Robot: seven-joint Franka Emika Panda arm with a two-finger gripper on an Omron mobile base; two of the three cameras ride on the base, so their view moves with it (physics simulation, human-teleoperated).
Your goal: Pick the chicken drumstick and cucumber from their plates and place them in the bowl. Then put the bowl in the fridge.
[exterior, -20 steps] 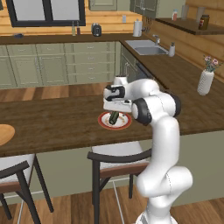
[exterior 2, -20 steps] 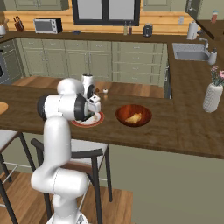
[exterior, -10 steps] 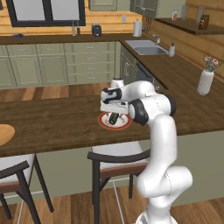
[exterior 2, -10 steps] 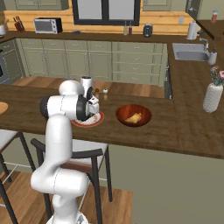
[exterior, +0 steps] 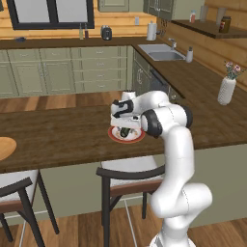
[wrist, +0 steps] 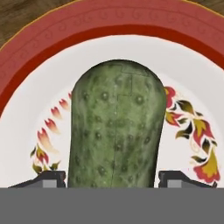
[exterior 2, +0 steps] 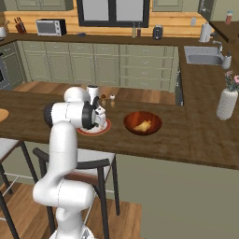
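Observation:
The dark green cucumber (wrist: pixel 117 127) lies on the white plate with a red rim (wrist: pixel 109 26). My gripper (wrist: pixel 112 180) reaches straight down over it. Its two fingertips (wrist: pixel 48 179) stand at the cucumber's two sides, and I see a narrow gap between each of them and it. From the left base view the gripper (exterior: pixel 126 129) hangs low over that plate (exterior: pixel 114 135), with the cucumber (exterior: pixel 126 132) between its fingers. The golden-brown chicken drumstick (exterior 2: pixel 142 126) lies inside the reddish-brown bowl (exterior 2: pixel 154 119), just to the right of the red-rimmed plate (exterior 2: pixel 84 132).
A tan wooden plate (exterior: pixel 4 147) sits at the counter's far left edge. Dark stools (exterior: pixel 128 178) stand under the counter's near side. A white vase with flowers (exterior 2: pixel 227 102) stands on the right arm of the counter, and small shakers (exterior 2: pixel 112 97) stand behind the plate.
The arm has moved a little and the hand has come down over the red-rimmed plate. The cucumber and the bowl lie where they were.

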